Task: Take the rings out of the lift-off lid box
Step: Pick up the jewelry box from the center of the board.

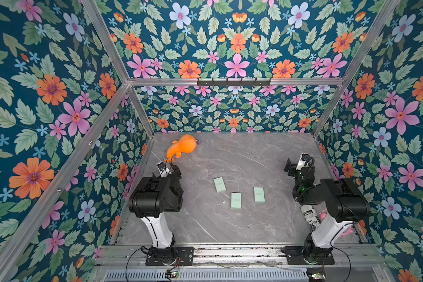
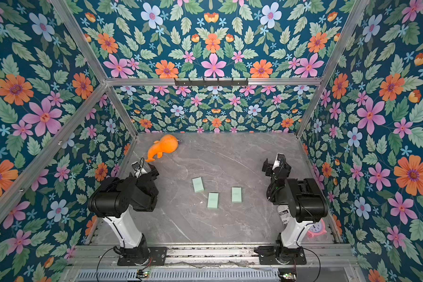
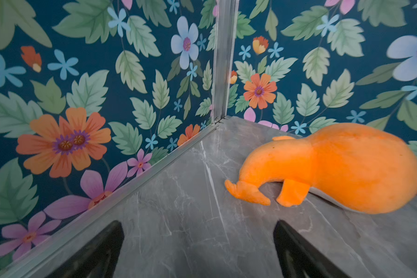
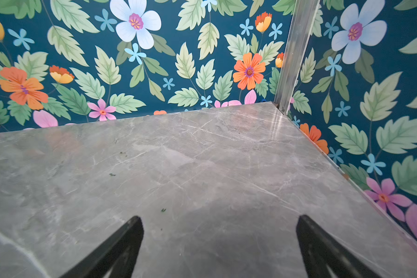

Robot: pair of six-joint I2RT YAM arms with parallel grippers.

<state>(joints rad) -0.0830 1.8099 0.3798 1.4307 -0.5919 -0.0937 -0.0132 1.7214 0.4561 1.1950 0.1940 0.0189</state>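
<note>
**Both grippers wide and empty; three closed boxes mid-table**

Clock set on the top views: 12 at the far wall, 6 at the arm bases.

Table (image 1: 230,156): grey marble, with flowered walls on three sides.

Task things: three mint-green boxes lie grouped at the table's centre, seen in both top views. Within the group:
- far box (image 1: 219,184) (image 2: 198,184) at 10 o'clock, turned a little off square.
- near box (image 1: 236,200) (image 2: 213,200) at 6 o'clock.
- right box (image 1: 259,194) (image 2: 236,194) at 3 o'clock.

The three lie close together but apart, none touching. Each lies flat and looks closed. The rings are hidden, and I cannot tell which box holds them.

Left gripper (image 3: 198,223) (image 1: 169,168): at 10 o'clock on the table, well apart from the boxes and pointing toward the far-left corner. Its wrist view shows the jaws spread wide, with only bare marble between them. It holds nothing.

Right gripper (image 4: 219,217) (image 1: 289,166): at 2 o'clock, also well apart from the boxes and facing the far-right corner. Its jaws are spread just as wide over bare marble, and it holds nothing.

Other things:
- Plush (image 1: 183,146) (image 3: 335,168): orange, lying on its side at 11 o'clock near the far wall. It is just beyond the left gripper and not touching it.
- Printed roll (image 1: 309,217): at 4 o'clock, half hidden under the right arm.
- Pink clock (image 2: 316,229): beside the roll, against the right wall.
</note>
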